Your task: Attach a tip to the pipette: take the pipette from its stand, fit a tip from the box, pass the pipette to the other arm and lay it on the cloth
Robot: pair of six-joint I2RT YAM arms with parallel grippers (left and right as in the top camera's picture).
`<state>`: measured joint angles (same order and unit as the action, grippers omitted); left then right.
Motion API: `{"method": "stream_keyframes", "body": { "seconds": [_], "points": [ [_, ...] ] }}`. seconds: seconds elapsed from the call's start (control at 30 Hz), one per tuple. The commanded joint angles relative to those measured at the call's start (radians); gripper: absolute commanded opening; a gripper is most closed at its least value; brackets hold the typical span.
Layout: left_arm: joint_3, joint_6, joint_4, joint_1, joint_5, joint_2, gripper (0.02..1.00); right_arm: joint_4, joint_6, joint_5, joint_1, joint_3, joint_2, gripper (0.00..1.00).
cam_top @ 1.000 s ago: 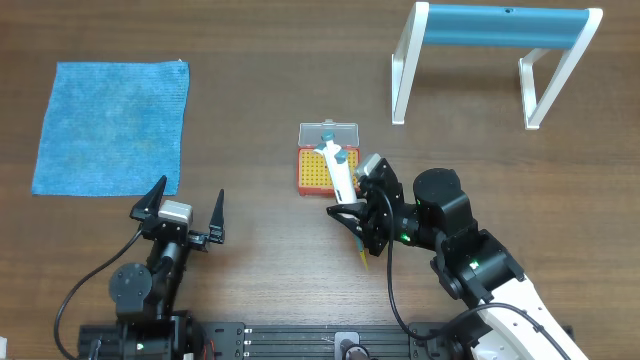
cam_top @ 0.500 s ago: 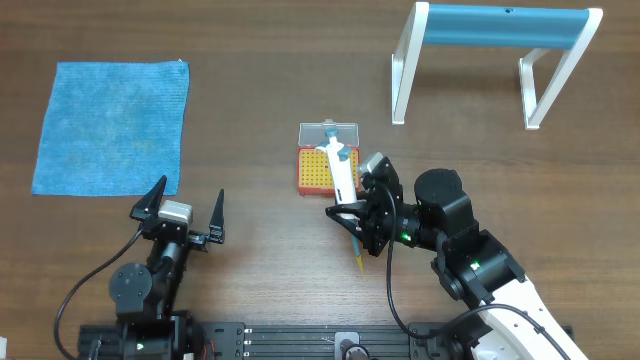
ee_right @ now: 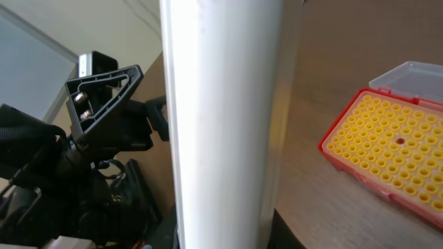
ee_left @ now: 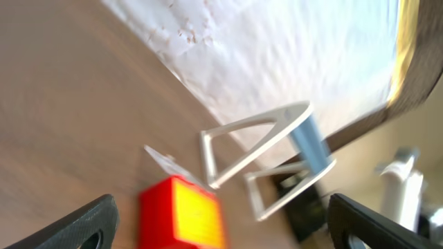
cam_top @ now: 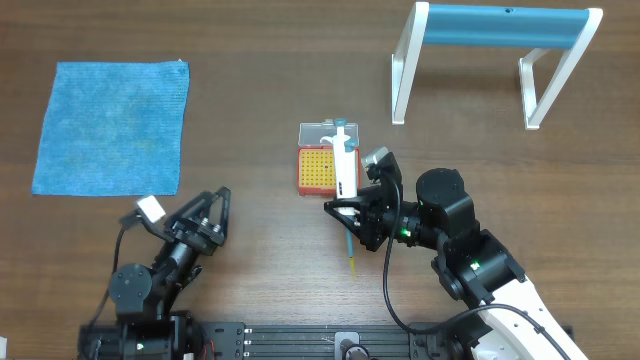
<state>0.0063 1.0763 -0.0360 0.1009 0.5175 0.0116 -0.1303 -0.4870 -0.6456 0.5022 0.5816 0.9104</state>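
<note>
A wooden tabletop (cam_top: 250, 100) carries a white stand (cam_top: 500, 25) with a blue bar at the far right. A blue cloth (cam_top: 110, 125) lies flat at the far left, well apart from it. The right pincer (cam_top: 352, 207) is clamped around a white pipette (cam_top: 345, 172), held tilted beside the open red tip box (cam_top: 315, 170) in the middle. The left pincer (cam_top: 208, 205), near its base, gapes wide and holds nothing. A yellow tip (cam_top: 351, 262) sits on the pipette's lower end.
</note>
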Motion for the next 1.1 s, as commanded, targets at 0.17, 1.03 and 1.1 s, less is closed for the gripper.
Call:
{"method": "stream_keyframes", "body": {
  "seconds": [0.17,1.03,1.1],
  "points": [
    [-0.001,0.367,0.084,-0.003,0.018,0.050,0.996,0.012,-0.145,-0.013,0.003,0.011,-0.010,0.082],
    [0.817,0.152,0.897,-0.270,0.917,1.423,0.996,0.278,-0.145,-0.066,0.003,0.011,0.090,0.084],
    [0.817,0.152,0.917,-0.283,0.916,1.436,0.996,0.317,-0.145,-0.092,0.003,0.011,0.090,0.082]
  ]
}}
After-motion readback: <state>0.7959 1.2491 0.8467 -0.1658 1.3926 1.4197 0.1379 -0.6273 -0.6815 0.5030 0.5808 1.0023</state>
